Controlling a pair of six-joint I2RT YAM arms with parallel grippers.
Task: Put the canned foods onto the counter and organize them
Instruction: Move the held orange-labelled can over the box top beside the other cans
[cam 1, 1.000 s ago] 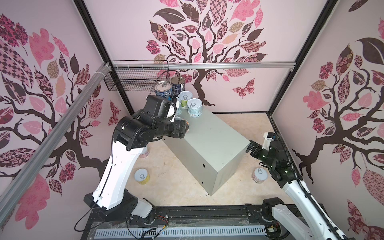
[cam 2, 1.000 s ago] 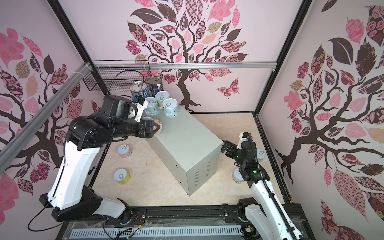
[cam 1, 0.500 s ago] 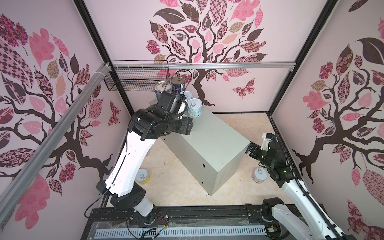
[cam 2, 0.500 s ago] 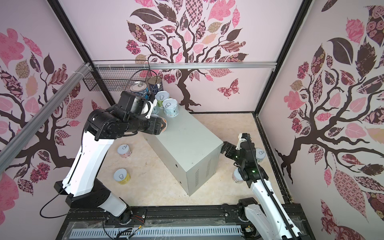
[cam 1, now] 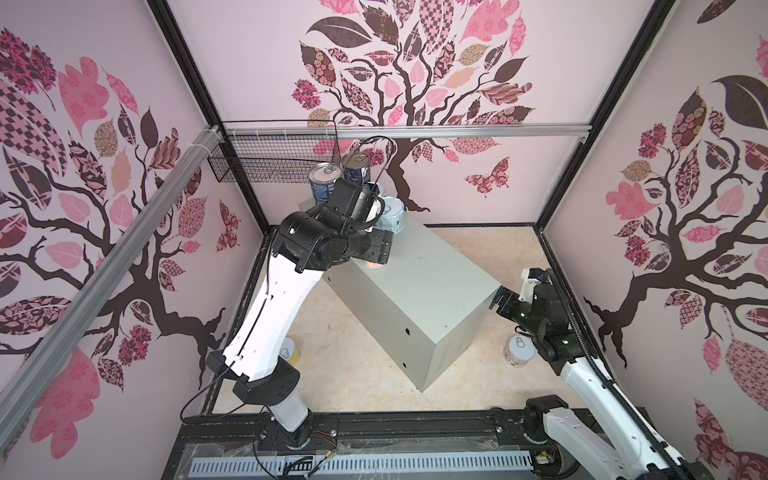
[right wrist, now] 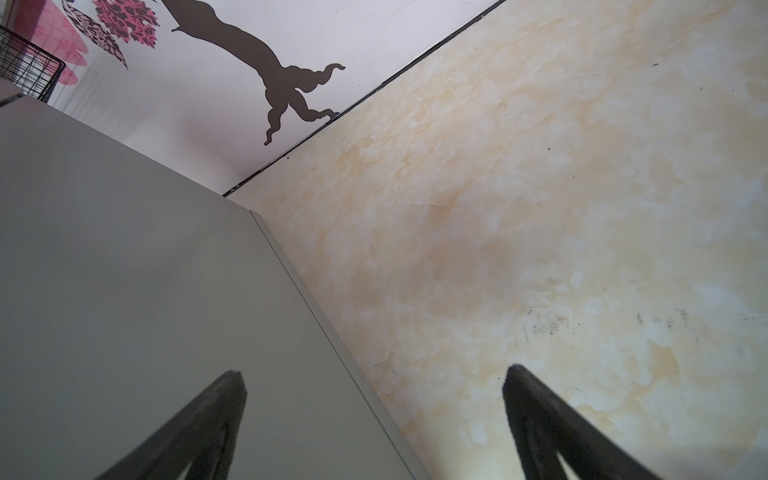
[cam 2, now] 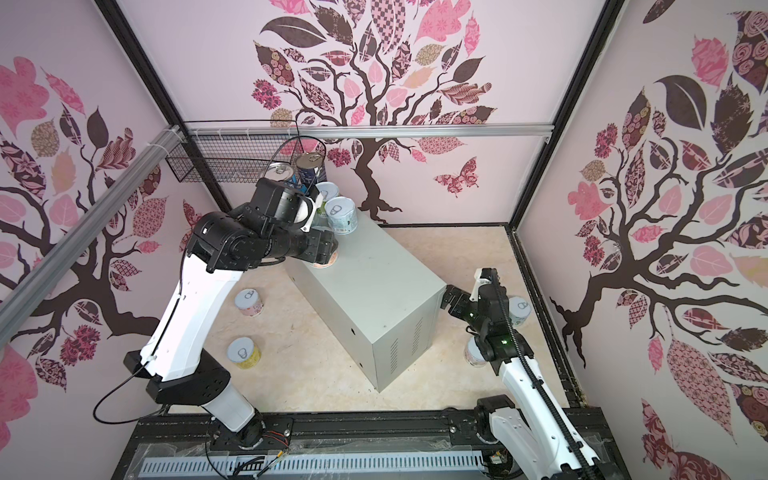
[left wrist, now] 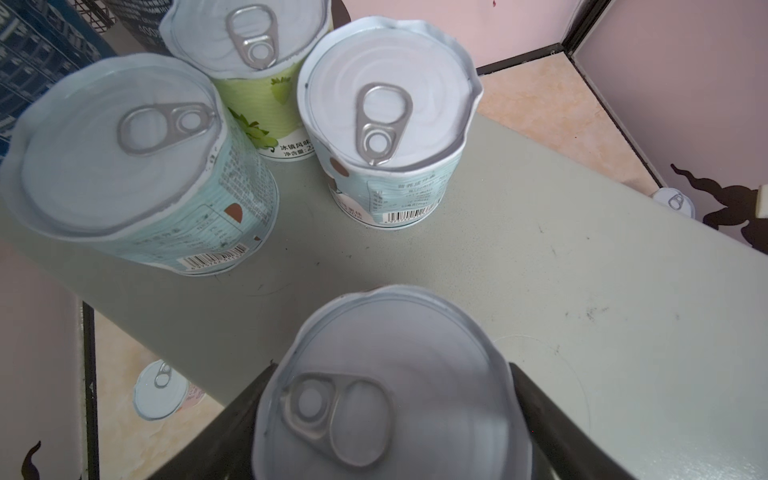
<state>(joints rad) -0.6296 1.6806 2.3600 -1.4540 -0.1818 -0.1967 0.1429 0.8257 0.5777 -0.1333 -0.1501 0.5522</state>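
Pink tree-patterned walls (cam 1: 257, 62) enclose the pale grey-green metal bench (cam 1: 428, 282) bearing short white-lidded pastel cans (left wrist: 386, 124). Another can (left wrist: 415, 332), label hidden, stands there inside the left end effector (left wrist: 390, 368), grip unclear. The right end effector (right wrist: 376, 371) gapes empty.

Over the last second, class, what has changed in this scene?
The left tool carried its can slightly further in over the counter, its arm swinging in behind it; whether it has let go is unclear. The right tool and the other cans stayed put.
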